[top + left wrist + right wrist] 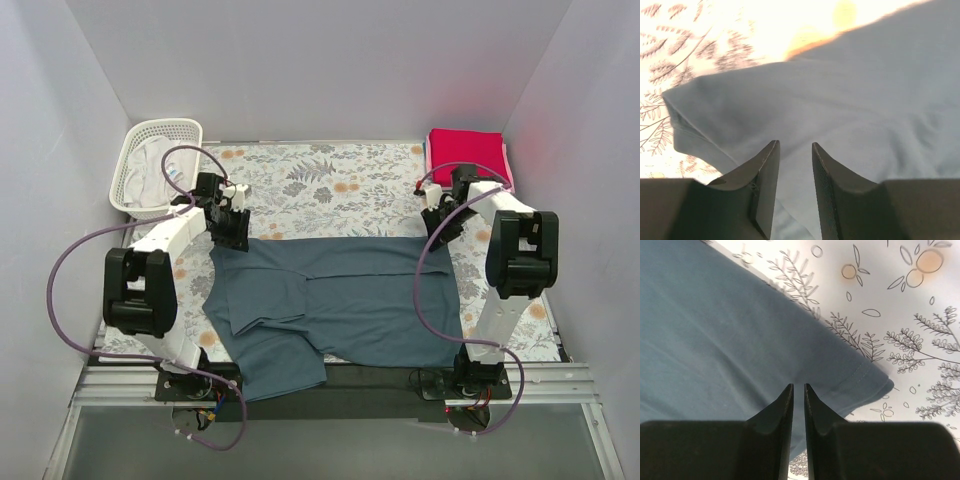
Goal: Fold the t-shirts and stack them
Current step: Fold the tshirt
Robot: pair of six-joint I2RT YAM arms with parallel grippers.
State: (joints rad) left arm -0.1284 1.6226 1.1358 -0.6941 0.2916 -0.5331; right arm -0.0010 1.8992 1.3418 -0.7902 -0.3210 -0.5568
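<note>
one slate blue shirt lies spread on the floral cloth by the near edge, its near left part folded over. at the shirt's far left corner the left gripper stands spread over the fabric. at its far right corner the right gripper is nearly together, a thin slit showing, nothing seen pinched. beyond the shirt to the left, a white lattice basket holds pale cloth. beyond to the right sits a folded red shirt. plain pale walls all round.
</note>
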